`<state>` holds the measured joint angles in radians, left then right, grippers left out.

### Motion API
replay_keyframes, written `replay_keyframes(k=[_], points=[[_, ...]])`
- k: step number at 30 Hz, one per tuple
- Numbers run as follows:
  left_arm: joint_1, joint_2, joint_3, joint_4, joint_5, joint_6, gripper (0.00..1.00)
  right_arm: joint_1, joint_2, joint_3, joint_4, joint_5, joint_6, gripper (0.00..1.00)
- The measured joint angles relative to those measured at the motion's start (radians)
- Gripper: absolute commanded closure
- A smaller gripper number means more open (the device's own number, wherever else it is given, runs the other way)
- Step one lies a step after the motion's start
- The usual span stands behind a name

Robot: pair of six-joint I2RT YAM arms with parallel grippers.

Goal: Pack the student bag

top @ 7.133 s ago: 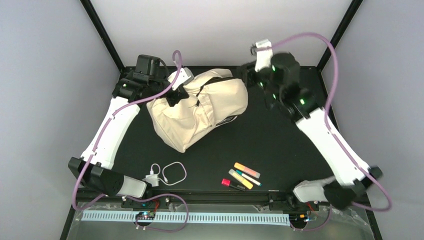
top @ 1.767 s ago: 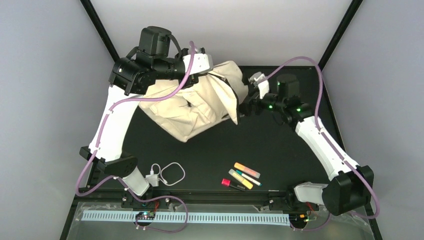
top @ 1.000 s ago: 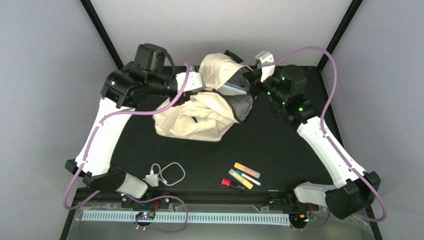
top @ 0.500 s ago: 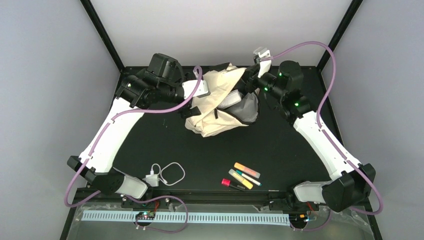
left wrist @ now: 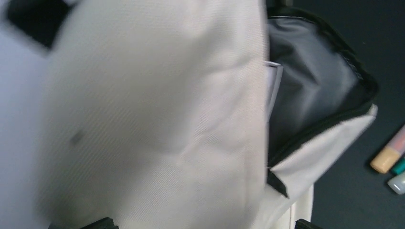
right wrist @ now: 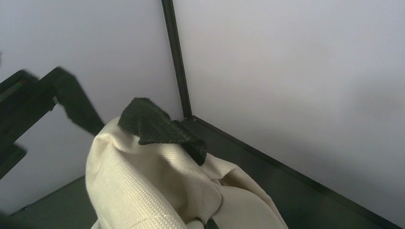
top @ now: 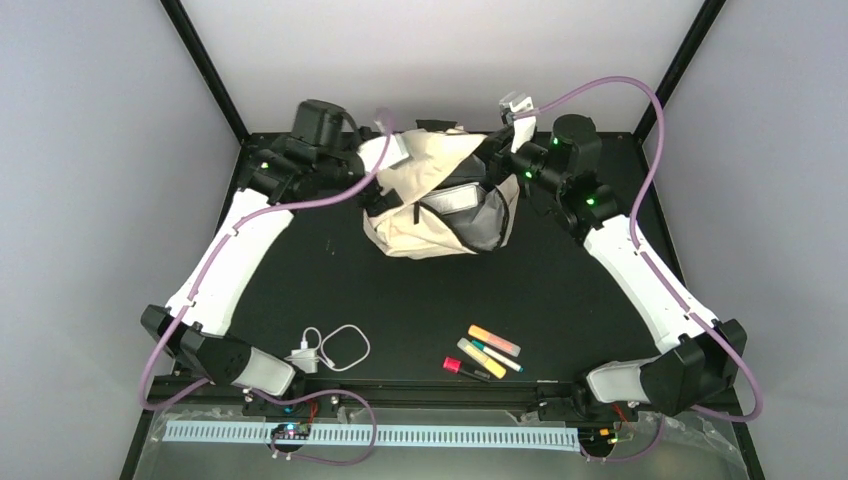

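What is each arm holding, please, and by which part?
The right end effector grips the backpack by its top edge beside the opening. The left end effector meets the opposite edge; its grip is unclear.

1. The student bag (top: 420,225) was cream-beige with a woven texture, its lining grey, its opening edged black
2. In front of the bag lay an orange marker (top: 494,340), a yellow marker (top: 484,359) and a red marker (top: 453,366)
3. The cable (top: 335,346), front-left of the bag, was white
4. The table (top: 560,290) under the bag was black
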<state>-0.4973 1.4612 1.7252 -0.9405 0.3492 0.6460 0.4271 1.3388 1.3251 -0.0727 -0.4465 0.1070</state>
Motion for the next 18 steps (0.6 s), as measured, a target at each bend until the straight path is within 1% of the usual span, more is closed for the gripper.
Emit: replay_keyframes(k=[3, 6, 9, 13, 14, 15, 16, 18], points=[[0.117, -0.018, -0.034, 0.045, 0.105, -0.026, 0.01, 0.001, 0.003, 0.01, -0.019, -0.013, -0.012, 0.99], [0.204, -0.056, -0.141, 0.092, 0.21, -0.031, 0.01, 0.001, 0.014, 0.028, -0.036, -0.029, -0.02, 0.99], [0.208, -0.06, -0.244, 0.114, 0.294, -0.031, 0.01, 0.002, 0.036, 0.051, -0.041, -0.035, -0.021, 0.99], [0.203, -0.042, -0.322, 0.177, 0.319, -0.03, 0.02, 0.002, 0.052, 0.061, -0.042, -0.037, -0.02, 0.99], [0.203, -0.039, -0.338, 0.201, 0.327, -0.032, 0.06, 0.002, 0.054, 0.064, -0.043, -0.037, -0.019, 0.99], [0.203, -0.037, -0.357, 0.23, 0.336, -0.037, 0.21, 0.002, 0.056, 0.066, -0.043, -0.036, -0.018, 0.99], [0.204, -0.035, -0.37, 0.247, 0.343, -0.046, 0.41, 0.002, 0.058, 0.069, -0.045, -0.036, -0.016, 0.99], [0.203, -0.031, -0.388, 0.272, 0.369, -0.061, 0.86, 0.002, 0.066, 0.079, -0.051, -0.033, -0.013, 0.99]])
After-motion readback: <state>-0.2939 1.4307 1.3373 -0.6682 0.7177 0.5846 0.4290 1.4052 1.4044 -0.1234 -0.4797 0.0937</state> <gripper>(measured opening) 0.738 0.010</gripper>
